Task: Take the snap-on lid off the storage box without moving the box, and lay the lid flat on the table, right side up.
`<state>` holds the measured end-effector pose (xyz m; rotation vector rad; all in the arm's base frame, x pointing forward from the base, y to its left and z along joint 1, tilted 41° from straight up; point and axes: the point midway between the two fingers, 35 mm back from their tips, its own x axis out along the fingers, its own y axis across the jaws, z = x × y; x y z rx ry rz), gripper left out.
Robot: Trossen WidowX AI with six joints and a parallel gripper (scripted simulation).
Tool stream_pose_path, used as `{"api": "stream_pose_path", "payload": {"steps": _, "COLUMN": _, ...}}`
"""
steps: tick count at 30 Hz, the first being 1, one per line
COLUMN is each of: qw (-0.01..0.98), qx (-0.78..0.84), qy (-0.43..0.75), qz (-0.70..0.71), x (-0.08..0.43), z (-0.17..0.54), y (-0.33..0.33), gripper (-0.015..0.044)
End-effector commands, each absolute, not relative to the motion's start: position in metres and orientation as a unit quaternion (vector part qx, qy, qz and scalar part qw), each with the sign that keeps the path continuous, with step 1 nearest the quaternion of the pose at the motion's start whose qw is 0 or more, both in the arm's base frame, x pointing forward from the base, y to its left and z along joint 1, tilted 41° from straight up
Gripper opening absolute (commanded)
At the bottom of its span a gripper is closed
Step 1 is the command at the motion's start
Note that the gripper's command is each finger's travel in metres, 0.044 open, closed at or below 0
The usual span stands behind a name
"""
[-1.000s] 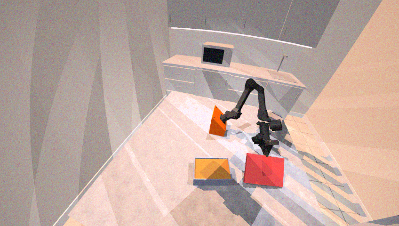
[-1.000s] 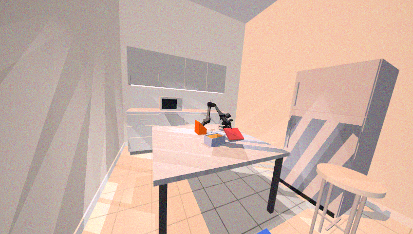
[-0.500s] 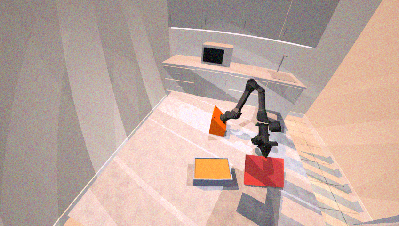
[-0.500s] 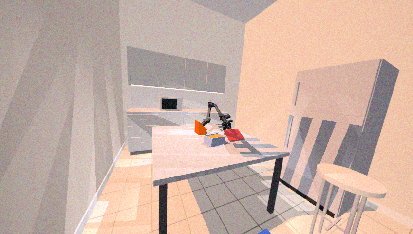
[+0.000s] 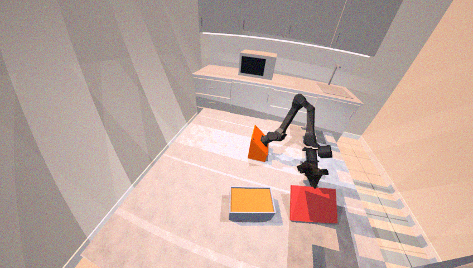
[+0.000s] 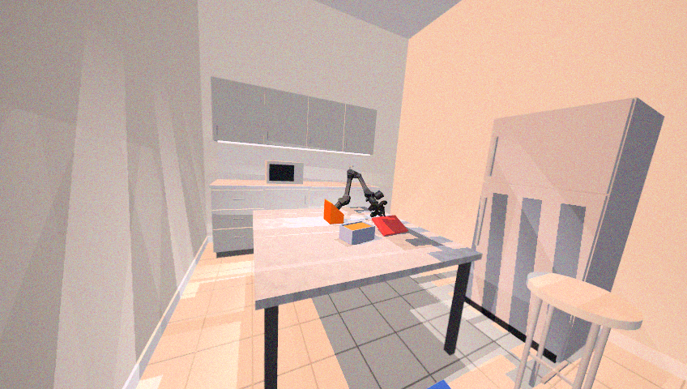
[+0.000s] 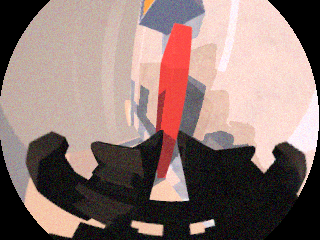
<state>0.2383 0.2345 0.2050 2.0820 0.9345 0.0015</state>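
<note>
The red lid (image 5: 302,205) (image 6: 390,225) (image 7: 175,80) is off the box, held above the table (image 5: 186,186) (image 6: 298,260). It slopes down from the gripper toward the front in the exterior view, and shows nearly edge-on in the wrist view. My gripper (image 5: 315,186) (image 7: 170,133) is shut on the lid's edge nearest the arm. The open grey-blue box (image 5: 252,216) (image 6: 364,235) (image 7: 172,15) stands upright on the table, left of the lid in the top view, with an orange-yellow interior. The lid's underside is mostly hidden.
An orange wedge-shaped mount (image 5: 257,151) (image 6: 332,212) stands at the back of the table, with the arm's base fixed to it. Shadows fall across the table around the box and below the lid. A round stool (image 6: 583,298) stands beyond the table's right side.
</note>
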Motion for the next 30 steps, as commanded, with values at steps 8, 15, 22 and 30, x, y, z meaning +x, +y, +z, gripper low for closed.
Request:
{"api": "stream_pose_path", "payload": {"steps": 8, "qw": 0.422, "qx": 0.822, "qy": 0.382, "qz": -0.01, "x": 0.235, "z": 0.188, "y": 0.242, "gripper": 0.0}}
{"api": "stream_pose_path", "payload": {"steps": 15, "qw": 0.421, "qx": 0.822, "qy": 0.382, "qz": -0.01, "x": 0.235, "z": 0.184, "y": 0.246, "gripper": 0.0}}
{"api": "stream_pose_path", "payload": {"steps": 22, "qw": 0.421, "qx": 0.822, "qy": 0.382, "qz": -0.01, "x": 0.235, "z": 0.18, "y": 0.25, "gripper": 0.0}}
{"api": "stream_pose_path", "payload": {"steps": 30, "qw": 0.421, "qx": 0.822, "qy": 0.382, "qz": -0.009, "x": 0.236, "z": 0.186, "y": 0.25, "gripper": 0.0131}}
